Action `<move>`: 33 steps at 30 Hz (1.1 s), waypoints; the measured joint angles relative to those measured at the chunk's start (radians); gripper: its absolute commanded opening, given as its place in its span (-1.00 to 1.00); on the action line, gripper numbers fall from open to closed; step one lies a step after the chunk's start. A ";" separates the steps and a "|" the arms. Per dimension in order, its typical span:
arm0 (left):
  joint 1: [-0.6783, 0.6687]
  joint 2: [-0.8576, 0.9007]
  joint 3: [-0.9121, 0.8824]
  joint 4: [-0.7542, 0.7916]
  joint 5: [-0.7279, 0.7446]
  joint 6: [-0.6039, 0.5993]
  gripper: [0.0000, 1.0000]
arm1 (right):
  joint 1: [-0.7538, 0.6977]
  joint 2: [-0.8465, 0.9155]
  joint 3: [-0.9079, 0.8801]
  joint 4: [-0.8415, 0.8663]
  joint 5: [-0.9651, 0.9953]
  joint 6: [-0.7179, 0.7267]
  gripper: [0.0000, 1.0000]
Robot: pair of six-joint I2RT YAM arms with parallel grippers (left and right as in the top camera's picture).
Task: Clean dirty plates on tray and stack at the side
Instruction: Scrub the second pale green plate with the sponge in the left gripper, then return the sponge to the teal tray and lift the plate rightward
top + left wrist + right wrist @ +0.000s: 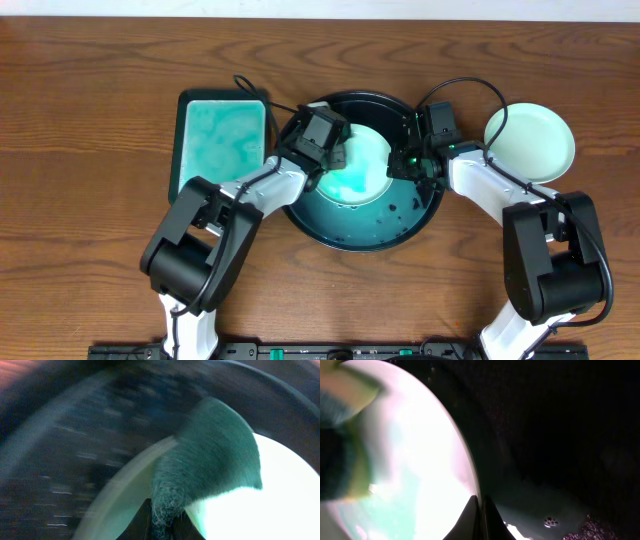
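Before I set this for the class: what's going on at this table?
The left gripper pinches a teal scrubbing pad and presses it on a plate lying in the round black tray. The right gripper clamps that plate's rim. A second plate, pale and clean-looking, sits on the tabletop beside the tray, on the right arm's side.

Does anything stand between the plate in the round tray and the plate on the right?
Nothing loose shows. Only the tray rim and the right gripper, pinching the plate, lie toward the side plate.
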 measured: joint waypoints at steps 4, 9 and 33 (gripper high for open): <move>0.008 -0.018 0.000 -0.022 -0.069 0.050 -0.85 | 0.002 0.000 0.000 0.014 -0.008 0.000 -0.98; 0.027 -0.071 -0.005 -0.033 -0.155 0.072 -0.86 | 0.004 0.000 0.004 0.016 -0.016 -0.002 -0.98; 0.341 -0.333 -0.013 -0.336 -0.213 0.077 -0.86 | 0.105 -0.238 0.128 0.022 0.433 -0.492 -0.98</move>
